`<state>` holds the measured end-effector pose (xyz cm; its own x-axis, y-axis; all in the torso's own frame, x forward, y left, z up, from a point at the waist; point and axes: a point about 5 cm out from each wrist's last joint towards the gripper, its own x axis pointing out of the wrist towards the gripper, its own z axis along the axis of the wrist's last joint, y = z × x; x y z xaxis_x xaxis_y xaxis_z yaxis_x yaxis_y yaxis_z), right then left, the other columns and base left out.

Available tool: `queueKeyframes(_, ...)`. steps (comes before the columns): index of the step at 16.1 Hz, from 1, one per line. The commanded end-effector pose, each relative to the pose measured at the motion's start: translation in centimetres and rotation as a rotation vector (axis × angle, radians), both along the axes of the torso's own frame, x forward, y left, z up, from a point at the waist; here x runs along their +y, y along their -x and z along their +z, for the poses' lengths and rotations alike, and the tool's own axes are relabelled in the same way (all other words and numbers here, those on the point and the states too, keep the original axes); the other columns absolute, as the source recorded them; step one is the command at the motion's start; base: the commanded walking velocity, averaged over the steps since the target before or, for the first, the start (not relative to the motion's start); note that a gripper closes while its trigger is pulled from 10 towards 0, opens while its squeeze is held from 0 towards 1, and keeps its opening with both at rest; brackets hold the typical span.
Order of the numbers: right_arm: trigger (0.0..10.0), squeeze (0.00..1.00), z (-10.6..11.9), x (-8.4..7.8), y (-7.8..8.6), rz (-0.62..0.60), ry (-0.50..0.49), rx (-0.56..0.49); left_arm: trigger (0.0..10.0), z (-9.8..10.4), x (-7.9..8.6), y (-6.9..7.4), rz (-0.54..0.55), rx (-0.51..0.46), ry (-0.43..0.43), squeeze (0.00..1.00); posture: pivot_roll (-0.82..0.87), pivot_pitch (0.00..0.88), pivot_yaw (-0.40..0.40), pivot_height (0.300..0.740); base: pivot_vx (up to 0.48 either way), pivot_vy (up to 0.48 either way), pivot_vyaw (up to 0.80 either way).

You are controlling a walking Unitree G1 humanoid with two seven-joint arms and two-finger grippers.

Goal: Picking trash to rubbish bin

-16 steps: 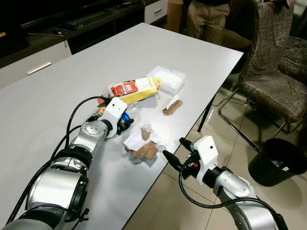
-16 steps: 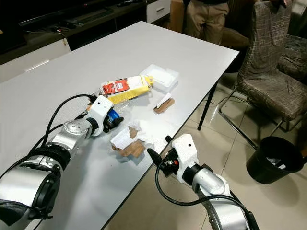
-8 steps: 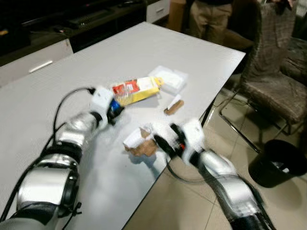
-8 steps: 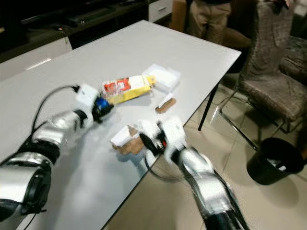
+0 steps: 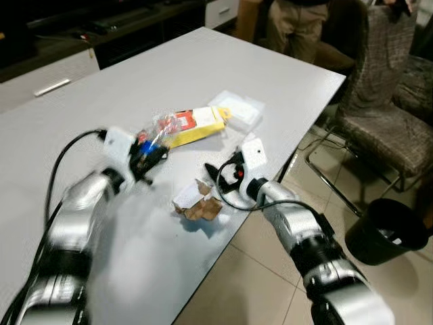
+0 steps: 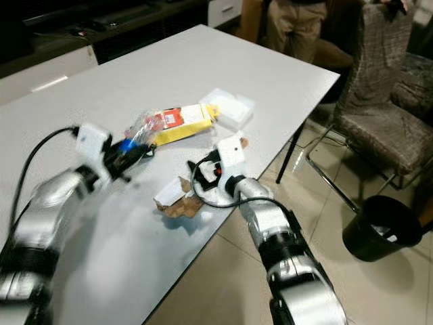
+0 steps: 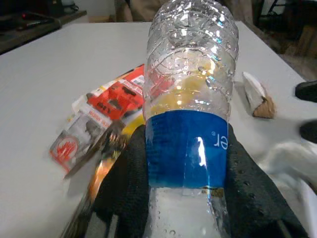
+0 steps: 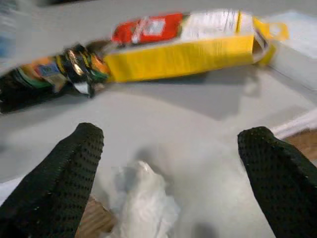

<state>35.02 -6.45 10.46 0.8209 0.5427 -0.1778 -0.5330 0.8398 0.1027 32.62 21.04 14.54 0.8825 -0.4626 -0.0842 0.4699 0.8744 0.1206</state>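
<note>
We count one clear plastic bottle (image 7: 190, 99) clamped between our left gripper's (image 5: 150, 157) fingers above the white table (image 5: 203, 68), one yellow-and-red carton (image 5: 191, 126), one clear plastic tray (image 5: 238, 110), one crumpled paper wad (image 5: 196, 202) and one small brown-and-white scrap (image 7: 257, 96) lying on it. Our right gripper (image 8: 171, 173) hovers with fingers spread over the wad. One black bin (image 5: 387, 229) stands on the tiled floor beside one chair (image 5: 389, 88); a person (image 5: 298, 24) stands beyond.

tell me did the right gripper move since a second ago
Yes. The right gripper was off the table edge over the floor; now it is in over the tabletop, open, just past the crumpled paper, toward the yellow carton.
</note>
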Motion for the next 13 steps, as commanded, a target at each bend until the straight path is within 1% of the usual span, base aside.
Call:
queueKeyframes(1,10.0,1.00,-0.6,-0.3,-0.2,-0.029,0.005,0.030,0.0,1.3,0.4,0.7,0.009,-0.026,0.003,0.00,-0.02,0.000,-0.054,0.740,0.000,0.000,0.00)
queueKeyframes(2,10.0,1.00,-1.2,-0.2,-0.2,-0.025,0.003,0.085,0.0,1.6,0.8,2.3,0.007,-0.018,0.003,0.00,-0.01,0.005,-0.053,0.740,0.000,0.000,0.00)
queueKeyframes(3,10.0,0.77,-1.6,0.0,-0.1,-0.006,-0.021,0.122,0.0,1.9,1.0,3.7,-0.010,-0.002,0.002,0.00,-0.01,0.008,-0.051,0.740,0.000,0.000,0.00)
queueKeyframes(4,10.0,0.00,-1.9,0.4,0.0,0.030,-0.048,0.155,0.0,2.2,1.2,5.3,-0.022,0.024,-0.002,0.00,0.00,0.011,-0.057,0.740,0.000,0.000,0.00)
queueKeyframes(8,10.0,0.00,-2.3,0.7,0.1,0.053,-0.067,0.181,0.0,2.5,1.3,7.1,0.006,0.064,-0.003,0.00,0.01,0.007,-0.066,0.740,0.000,0.000,0.00)
queueKeyframes(10,10.0,0.00,-3.1,0.6,0.5,0.078,0.003,0.210,0.0,2.6,0.3,8.0,-0.064,0.097,0.017,0.00,0.02,0.005,-0.068,0.740,0.000,0.000,0.00)
queueKeyframes(11,9.7,0.00,-3.4,0.6,0.6,0.079,0.024,0.218,0.0,2.6,0.0,8.3,-0.090,0.110,0.020,0.00,0.02,0.003,-0.069,0.740,0.000,0.000,0.00)
queueKeyframes(12,3.0,0.00,-3.9,0.1,0.6,0.050,0.088,0.235,0.0,2.6,-0.2,8.5,-0.113,0.121,0.016,0.00,0.02,0.000,-0.067,0.740,0.000,0.000,0.00)
queueKeyframes(13,0.3,0.00,-4.1,-0.1,0.6,0.038,0.102,0.240,0.0,2.7,-0.2,8.5,-0.113,0.121,0.017,0.00,0.02,0.000,-0.067,0.740,0.000,0.000,0.00)
